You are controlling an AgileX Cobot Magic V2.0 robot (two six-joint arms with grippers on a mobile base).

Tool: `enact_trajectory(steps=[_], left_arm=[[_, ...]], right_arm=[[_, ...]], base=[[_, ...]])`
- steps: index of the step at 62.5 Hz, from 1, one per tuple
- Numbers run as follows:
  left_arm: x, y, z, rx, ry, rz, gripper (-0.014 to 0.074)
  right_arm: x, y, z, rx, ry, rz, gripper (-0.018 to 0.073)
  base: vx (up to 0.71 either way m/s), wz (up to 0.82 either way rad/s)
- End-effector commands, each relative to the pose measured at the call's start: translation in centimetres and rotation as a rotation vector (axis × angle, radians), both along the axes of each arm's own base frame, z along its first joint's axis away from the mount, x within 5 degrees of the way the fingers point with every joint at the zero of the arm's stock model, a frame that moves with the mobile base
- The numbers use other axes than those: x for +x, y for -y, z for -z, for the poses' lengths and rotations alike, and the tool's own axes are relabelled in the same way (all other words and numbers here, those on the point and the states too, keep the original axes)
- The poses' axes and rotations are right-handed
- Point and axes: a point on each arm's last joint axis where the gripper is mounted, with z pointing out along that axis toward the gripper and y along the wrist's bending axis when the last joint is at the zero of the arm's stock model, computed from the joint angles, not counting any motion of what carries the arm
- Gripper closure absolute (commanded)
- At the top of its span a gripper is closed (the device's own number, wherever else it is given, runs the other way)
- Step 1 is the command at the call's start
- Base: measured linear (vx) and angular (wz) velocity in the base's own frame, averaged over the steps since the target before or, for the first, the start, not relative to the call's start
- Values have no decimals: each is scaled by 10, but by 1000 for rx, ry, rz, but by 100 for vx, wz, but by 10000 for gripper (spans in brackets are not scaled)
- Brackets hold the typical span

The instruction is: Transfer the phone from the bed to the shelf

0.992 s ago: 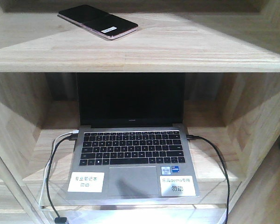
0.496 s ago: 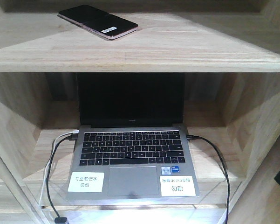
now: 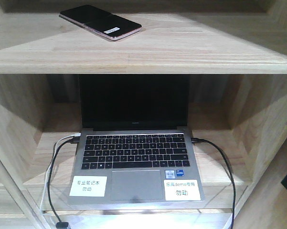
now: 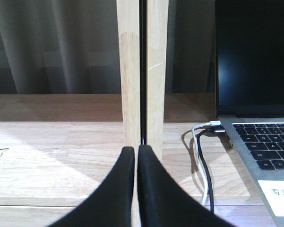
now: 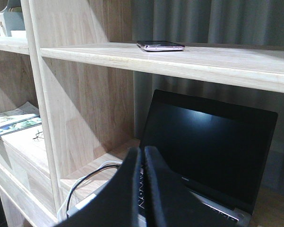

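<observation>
The phone (image 3: 100, 22), glossy black with a pinkish edge and a white sticker, lies flat on the upper shelf (image 3: 191, 50), free of both grippers. From the right wrist it shows edge-on as the phone (image 5: 160, 46) on the shelf (image 5: 189, 59), above and beyond my right gripper (image 5: 142, 150). That gripper is shut and empty in front of the laptop. My left gripper (image 4: 136, 149) is shut and empty, close to a wooden upright (image 4: 142, 71). The bed is out of view.
An open grey laptop (image 3: 133, 157) with white labels fills the lower compartment, with cables (image 3: 52, 181) trailing off both its sides. Side walls (image 3: 258, 124) close that compartment in. Books (image 5: 12, 120) and glasses (image 5: 38, 136) lie in the compartment to the left.
A dark shape at the right edge of the front view has dropped lower. The phone and laptop have not moved.
</observation>
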Motion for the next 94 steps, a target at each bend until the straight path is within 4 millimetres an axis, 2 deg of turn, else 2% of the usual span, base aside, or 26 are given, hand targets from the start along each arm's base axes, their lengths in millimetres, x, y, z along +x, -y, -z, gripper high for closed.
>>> enact_trajectory(steps=[1, 23, 33, 55, 63, 75, 94], left_arm=[[0, -1, -6, -6, 78, -12, 596], [0, -1, -6, -6, 78, -12, 596], [0, -1, -6, -6, 78, -12, 596], [0, -1, -6, -6, 78, -12, 596], [0, -1, -6, -6, 78, -12, 596], [0, -1, -6, -6, 78, -12, 596], [0, -1, -6, -6, 78, -12, 596]], right_arm=[[1, 2, -12, 46, 37, 31, 564], [4, 7, -16, 56, 89, 89, 564], [6, 10, -15, 9, 105, 139, 564], [15, 31, -1, -69, -28, 491, 564], [14, 37, 2, -102, -15, 589, 564], [12, 40, 30, -103, 7, 634, 564], [15, 42, 94, -71, 24, 659, 564]], base=[[0, 0], [0, 0], [0, 0], [0, 0], [0, 0], [0, 0], [0, 0]])
